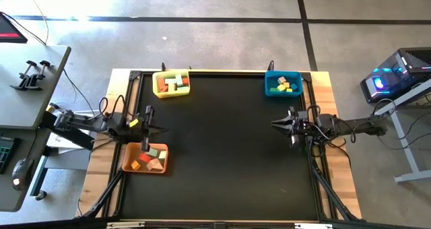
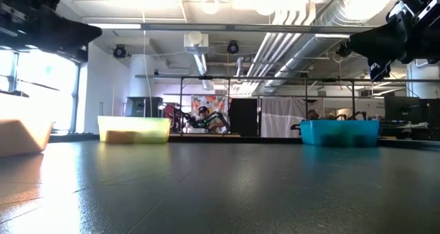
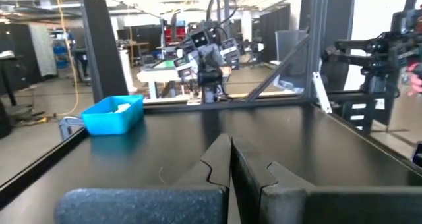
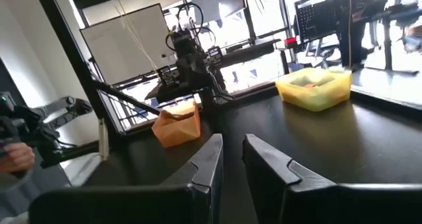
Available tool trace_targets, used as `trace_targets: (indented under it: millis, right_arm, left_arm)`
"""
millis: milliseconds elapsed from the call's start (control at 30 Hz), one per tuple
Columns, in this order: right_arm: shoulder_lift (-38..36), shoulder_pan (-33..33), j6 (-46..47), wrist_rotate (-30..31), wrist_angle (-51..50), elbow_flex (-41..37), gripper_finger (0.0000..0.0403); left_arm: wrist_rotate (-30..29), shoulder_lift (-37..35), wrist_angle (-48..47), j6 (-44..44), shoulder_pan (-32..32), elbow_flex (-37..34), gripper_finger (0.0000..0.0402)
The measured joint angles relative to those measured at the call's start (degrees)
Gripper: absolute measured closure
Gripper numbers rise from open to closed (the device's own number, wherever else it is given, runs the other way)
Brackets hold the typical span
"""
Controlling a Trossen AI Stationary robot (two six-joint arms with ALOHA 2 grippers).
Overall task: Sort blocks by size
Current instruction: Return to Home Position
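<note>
The blocks lie in three bins on the black table. Red, green and tan blocks are in the yellow bin at the far left. Yellow and green blocks are in the blue bin at the far right. Red, tan and green blocks are in the orange bin at the near left. My left gripper hovers shut and empty just beyond the orange bin. My right gripper hovers at the table's right, its fingers a narrow gap apart, empty.
The black mat between the two arms carries no loose blocks. A raised frame rail runs round the table. The low view shows the orange bin, yellow bin and blue bin standing on the surface.
</note>
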Motion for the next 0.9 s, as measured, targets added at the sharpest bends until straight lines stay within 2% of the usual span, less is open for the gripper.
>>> trace_targets:
  millis: [100,200,333,467,633,900]
  right_arm:
    - [0.09,0.0,1.43,-0.17,-0.03,0.0,0.0344]
    - [0.04,-0.12,-2.71,-0.2,-0.3,0.02,0.0344]
    - [-0.03,-0.43,-3.62,-0.24,-0.3,0.02,0.0344]
    - [0.04,-0.44,-4.82,-0.72,-0.42,0.02,0.0344]
    - [0.06,-0.44,-5.15,-1.31,-0.49,0.04,0.0344]
    - [0.06,-0.44,-5.2,-1.29,-0.49,0.04,0.0344]
  left_arm:
    - [5.16,0.01,0.69,-0.99,3.91,0.0,0.0401]
    - [10.62,0.02,1.37,-2.66,8.05,0.0,0.0401]
    - [14.31,0.07,3.9,-3.58,12.13,0.0,0.0401]
    - [14.53,0.1,4.14,-3.9,14.17,0.0,0.0401]
    - [12.08,0.29,-2.23,-3.35,14.87,0.0,0.0401]
    - [11.18,0.9,-1.95,-5.51,14.85,0.0,0.0401]
